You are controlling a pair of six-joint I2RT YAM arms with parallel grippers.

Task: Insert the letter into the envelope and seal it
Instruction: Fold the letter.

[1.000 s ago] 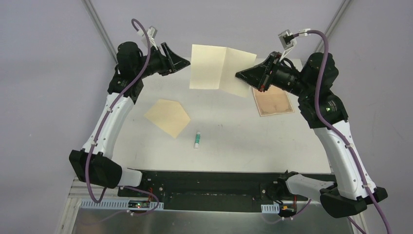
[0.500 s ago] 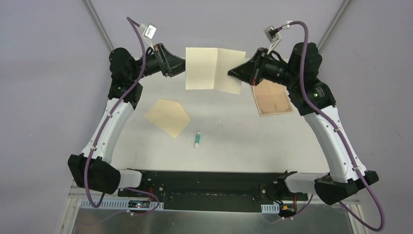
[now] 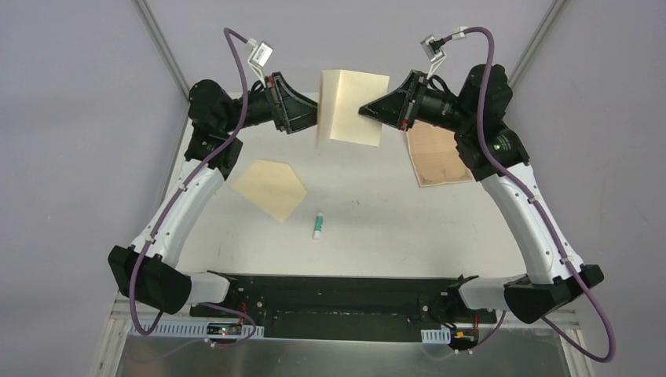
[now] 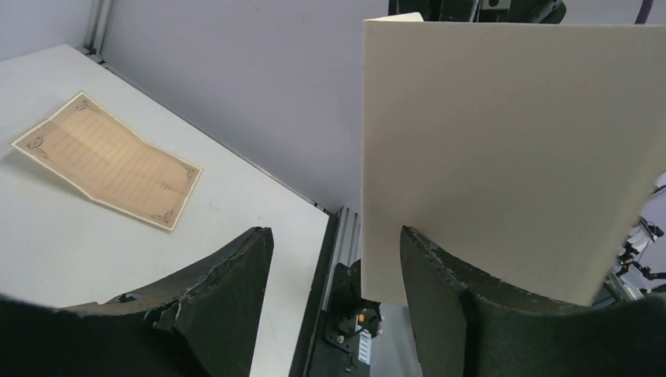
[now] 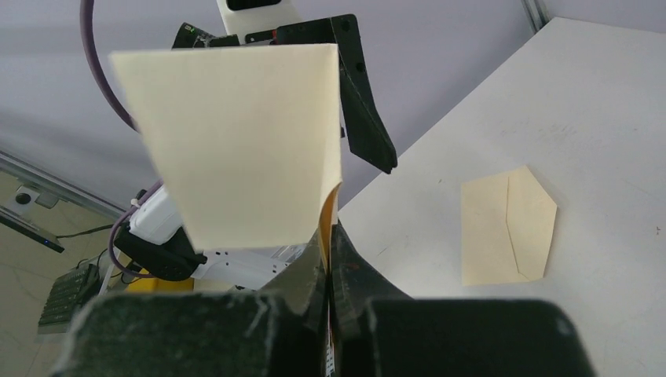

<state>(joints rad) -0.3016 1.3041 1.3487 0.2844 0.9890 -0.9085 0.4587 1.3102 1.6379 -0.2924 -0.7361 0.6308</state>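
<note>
The right wrist view and the top view show the grip. The right gripper [image 5: 330,236] is pressed together on the edge of the letter [image 5: 236,149], which stands upright above it with a fold beside the fingers.

The left wrist view shows the left gripper [image 4: 338,236] with its 2 fingers spread. The letter's near edge stands in the gap, close against 1 finger; whether it touches cannot be told.

From the top view, the letter hangs in the air between the 2 grippers, over the far part of the table [image 3: 377,220].

The envelope [image 3: 269,188] lies flat on the table, below and to the left of the letter, its pointed flap open. A small white-green tube [image 3: 318,224] lies near the envelope. A tan bordered sheet [image 3: 440,157] lies under the right arm. Nothing stands between the letter and the envelope.
</note>
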